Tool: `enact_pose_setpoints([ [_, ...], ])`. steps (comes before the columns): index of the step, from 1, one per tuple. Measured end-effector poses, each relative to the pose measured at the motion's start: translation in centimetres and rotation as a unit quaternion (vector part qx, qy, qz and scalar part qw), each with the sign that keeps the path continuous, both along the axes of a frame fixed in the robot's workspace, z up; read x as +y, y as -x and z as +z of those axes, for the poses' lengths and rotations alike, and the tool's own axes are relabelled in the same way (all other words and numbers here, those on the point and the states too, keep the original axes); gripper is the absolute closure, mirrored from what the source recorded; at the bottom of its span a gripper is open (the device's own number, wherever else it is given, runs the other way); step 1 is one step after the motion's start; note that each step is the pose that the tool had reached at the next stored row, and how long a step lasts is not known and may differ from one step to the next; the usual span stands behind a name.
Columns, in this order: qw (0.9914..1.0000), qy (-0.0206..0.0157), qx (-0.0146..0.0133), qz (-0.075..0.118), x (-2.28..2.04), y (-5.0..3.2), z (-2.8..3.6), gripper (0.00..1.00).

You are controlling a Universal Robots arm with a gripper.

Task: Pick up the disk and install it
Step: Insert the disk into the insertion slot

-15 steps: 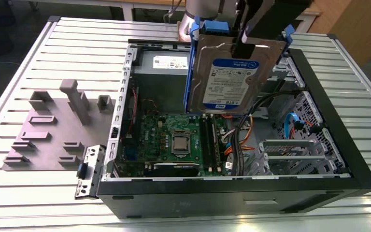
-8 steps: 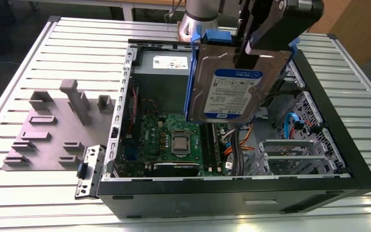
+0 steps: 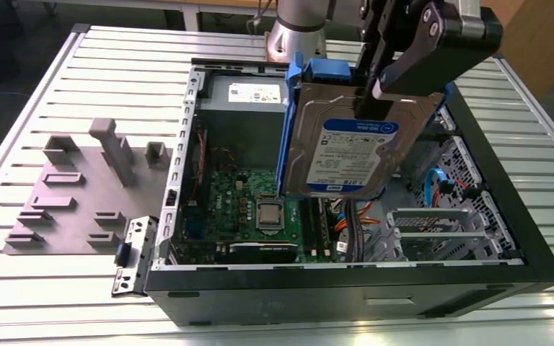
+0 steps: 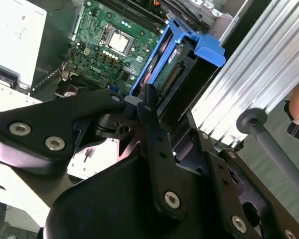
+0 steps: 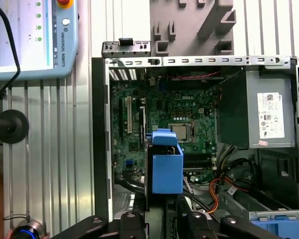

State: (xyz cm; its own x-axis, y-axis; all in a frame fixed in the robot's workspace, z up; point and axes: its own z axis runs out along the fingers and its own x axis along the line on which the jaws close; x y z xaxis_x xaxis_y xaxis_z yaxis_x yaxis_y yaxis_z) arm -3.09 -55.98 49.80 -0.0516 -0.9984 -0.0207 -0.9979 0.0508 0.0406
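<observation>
1. The gripper (image 3: 371, 97) is clamped on the disk (image 3: 354, 144), with one finger on each flat face near its upper end.
2. The disk hangs on edge above the open case (image 3: 354, 285). It is slightly tilted, and its white-and-blue label faces the exterior view.
3. A blue carrier frames the disk. In the exterior view its tab sticks out at the top, towards the rear of the case.
4. In the first wrist view the disk (image 5: 167, 164) shows edge-on over the middle of the case (image 5: 189, 60), above the board (image 5: 169, 109) and just beside the processor (image 5: 182, 132).
5. I cannot tell whether the lower end of the disk has dipped below the rim of the case.
6. In the second wrist view the gripper (image 4: 134, 102) pinches the disk (image 4: 175, 73) at its connector end, and the board (image 4: 109, 35) lies below.
7. The supply (image 3: 248, 94), a grey box with a white sticker, sits in a rear corner of the case.
8. Orange cables (image 3: 368, 216) run inside the case, near its front.
9. A grey plate (image 3: 75, 194) with upright blocks lies on the table (image 3: 27, 288), just outside the case on the exterior view's left.
10. A pendant (image 5: 35, 35) lies outside the case.
</observation>
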Motion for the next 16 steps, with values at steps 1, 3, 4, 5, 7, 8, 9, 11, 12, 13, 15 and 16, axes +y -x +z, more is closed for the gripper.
enact_pose_setpoints([
  [1,1.00000,0.0002,0.0000,0.000,-0.19,0.00,0.00,0.65],
  [3,1.00000,0.0003,0.0000,0.000,-0.62,0.00,0.00,0.65],
  [4,1.00000,0.0004,0.0000,0.000,-0.72,0.01,0.00,0.65],
  [5,1.00000,0.0005,0.0000,0.000,-0.75,0.01,-0.01,0.65],
  [7,1.00000,0.0005,0.0000,0.000,-0.75,0.00,0.00,0.65],
  [8,1.00000,0.0006,0.0000,0.000,-0.75,0.00,0.01,0.65],
  [9,1.00000,0.0006,0.0000,0.000,-0.76,0.00,0.00,0.65],
  [11,1.00000,0.0005,0.0000,0.000,-0.77,0.00,0.00,0.65],
  [12,1.00000,0.0005,0.0000,0.000,-0.77,-0.07,-0.01,0.65],
  [13,1.00000,0.0005,0.0000,0.000,-0.77,-0.18,-0.02,0.65],
  [15,1.00000,0.0005,0.0000,0.000,-0.77,-0.52,-0.04,0.65],
  [16,1.00000,0.0006,0.0001,0.000,-0.77,-0.75,-0.05,0.65],
])
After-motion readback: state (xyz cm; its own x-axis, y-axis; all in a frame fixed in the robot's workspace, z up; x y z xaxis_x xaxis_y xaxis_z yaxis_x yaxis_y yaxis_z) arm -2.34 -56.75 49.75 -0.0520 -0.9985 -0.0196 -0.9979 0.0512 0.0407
